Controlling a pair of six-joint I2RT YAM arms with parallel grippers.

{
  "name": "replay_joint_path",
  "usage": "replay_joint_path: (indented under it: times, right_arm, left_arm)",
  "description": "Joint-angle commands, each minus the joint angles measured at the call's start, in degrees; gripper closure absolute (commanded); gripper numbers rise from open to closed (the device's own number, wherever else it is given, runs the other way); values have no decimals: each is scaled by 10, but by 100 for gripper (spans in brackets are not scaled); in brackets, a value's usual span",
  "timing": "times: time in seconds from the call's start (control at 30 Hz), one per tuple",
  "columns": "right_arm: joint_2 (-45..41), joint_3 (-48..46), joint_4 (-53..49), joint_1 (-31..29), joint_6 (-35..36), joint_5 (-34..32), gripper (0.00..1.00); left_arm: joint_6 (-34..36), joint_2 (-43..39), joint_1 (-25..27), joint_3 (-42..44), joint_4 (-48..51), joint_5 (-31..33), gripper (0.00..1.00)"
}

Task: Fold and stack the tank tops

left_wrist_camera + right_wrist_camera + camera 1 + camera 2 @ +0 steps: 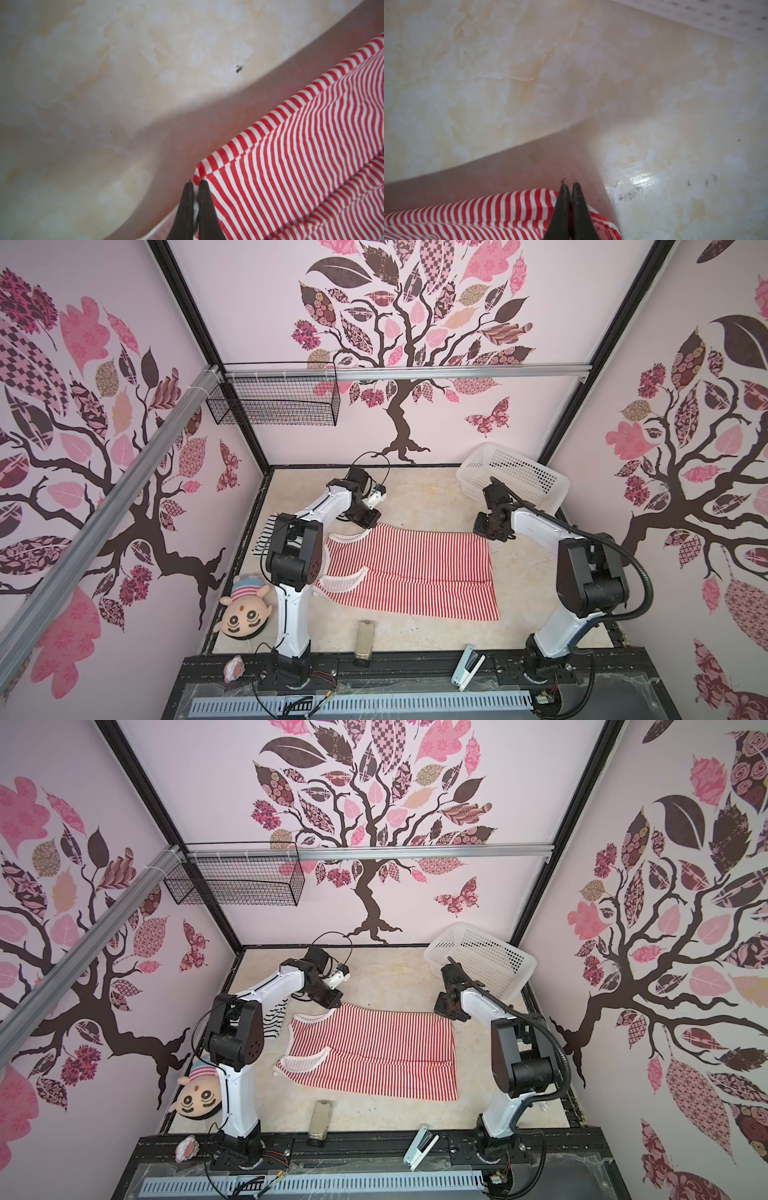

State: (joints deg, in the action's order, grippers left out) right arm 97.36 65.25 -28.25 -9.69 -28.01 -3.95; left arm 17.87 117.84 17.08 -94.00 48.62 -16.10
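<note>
The left gripper (371,526) is closed on the far-left corner of the red-and-white tank top (415,568), just right of the upper armhole. In the left wrist view its jaws (195,182) are pressed together with a sliver of white trim between them. Further right, the right gripper (485,533) is clamped on the far-right corner of the same garment. In the right wrist view its dark fingers (570,184) meet over the striped hem, and the pinch itself is hidden behind them. The cloth casts a shadow on the tabletop (529,83) at both corners.

The black-and-white tank top (266,531) lies at the left edge of the tabletop. The left arm (295,556) covers most of it, so only a strip of stripes shows in both top views, and I cannot tell how it is folded. The same arm stands just left of the neckline of the red-and-white tank top (374,1048). That garment lies across the middle, armholes to the left and hem to the right, with a crease running along its length.

Bare tabletop (415,497) lies beyond the garment's far edge. A narrower strip runs along its near edge, where a small upright block (365,641) stands. At upper right the white basket (515,477) leans just behind the right gripper. A plush head (245,614) sits at lower left.
</note>
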Motion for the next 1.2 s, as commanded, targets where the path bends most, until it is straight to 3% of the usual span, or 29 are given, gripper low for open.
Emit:
replay_joint_path:
  times: [0.0,0.33,1.17]
  right_arm:
    - [-43,-20,-7,-3,8,7,100]
    - [-147,-93,-17,-5,8,-1,100]
    - [-275,-262,-10,-26,-40,45,98]
  left_arm:
    - [6,-23,0,21,-2,-15,100]
    - [21,-82,4,90,0,-22,100]
    - [31,-167,23,283,-34,-28,100]
